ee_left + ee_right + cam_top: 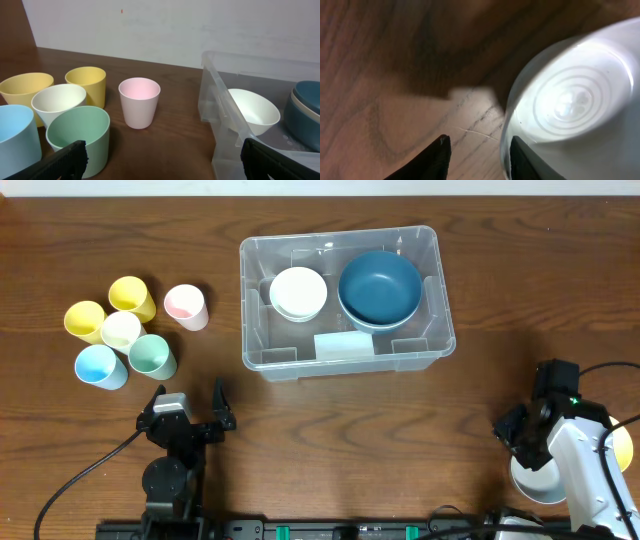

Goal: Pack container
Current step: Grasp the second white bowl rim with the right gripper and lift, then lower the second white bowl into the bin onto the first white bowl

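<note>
The left gripper (190, 405) stands wide apart above the table (400, 440). The right gripper (477, 145), jaws apart, straddles the rim of a pale bowl (570, 100). Farther back, mid-table, sits the container (250, 300): clear, rectangular, round-cornered and rimmed, holding a blue bowl (380, 285) and a white bowl (298, 292).

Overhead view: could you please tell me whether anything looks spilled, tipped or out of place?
Nothing stands out: the cups stand upright, the bowls sit neatly in the container, and one pale bowl rests apart by the right gripper.
</note>
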